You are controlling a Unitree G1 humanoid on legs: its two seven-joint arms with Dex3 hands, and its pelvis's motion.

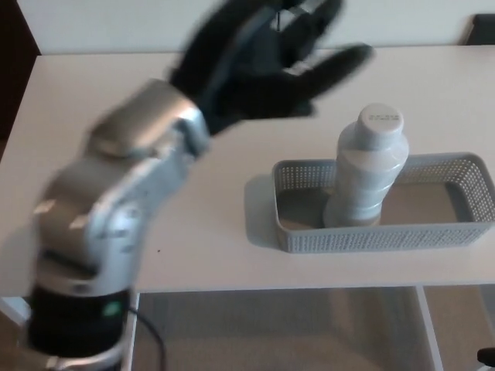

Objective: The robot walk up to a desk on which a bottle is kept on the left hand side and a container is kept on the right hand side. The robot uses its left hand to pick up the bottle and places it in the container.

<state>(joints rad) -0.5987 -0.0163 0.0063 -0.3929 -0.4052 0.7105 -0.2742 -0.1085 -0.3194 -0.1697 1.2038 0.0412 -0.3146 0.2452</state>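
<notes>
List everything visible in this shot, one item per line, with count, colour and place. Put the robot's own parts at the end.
bottle: one, pale grey-white with a round cap, standing upright inside the left part of the basket.
basket: one, grey mesh, shallow and rectangular, on the right side of the desk near its front edge.
desk: one, white top, filling most of the view.
dark blocks: one at the top right corner beyond the desk, identity unclear.
left arm: one, silver with a black base, coming in from the lower left, motion-blurred.
left hand: one, black, raised above the desk, fingers spread, holding nothing.
right hand: one, black, only a fingertip showing at the lower right corner.
</notes>
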